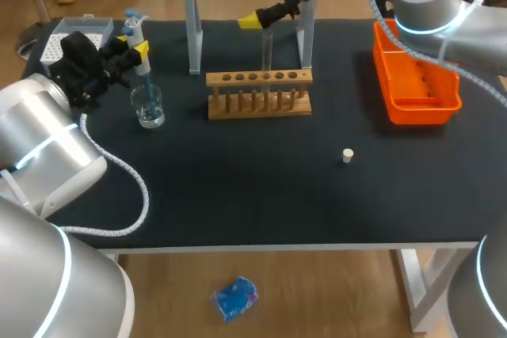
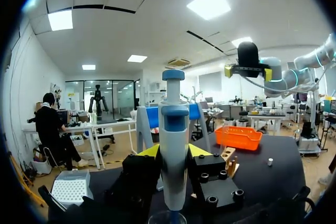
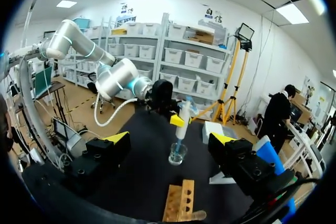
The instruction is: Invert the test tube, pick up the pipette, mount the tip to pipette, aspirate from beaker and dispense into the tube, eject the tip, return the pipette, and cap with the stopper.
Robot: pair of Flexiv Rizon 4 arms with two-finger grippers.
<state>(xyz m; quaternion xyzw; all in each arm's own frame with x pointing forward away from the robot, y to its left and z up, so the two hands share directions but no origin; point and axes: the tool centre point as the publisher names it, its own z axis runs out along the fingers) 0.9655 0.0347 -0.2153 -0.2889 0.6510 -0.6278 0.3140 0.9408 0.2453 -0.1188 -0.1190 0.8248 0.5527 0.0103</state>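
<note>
Tube upright in the rack under the spread right jaws, left jaws pinching the pipette into the beaker at the rack's 9 o'clock: likely aspirating, with dispensing, ejecting, return and capping left, stopper lying at 4 o'clock.

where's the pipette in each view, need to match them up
Head view: pipette upright at far left, held in the left gripper, over the beaker.
Left wrist view: pipette upright between that gripper's yellow tips.
Right wrist view: pipette over the beaker, beyond the rack.
Shared landmark: wooden tube rack.
</note>
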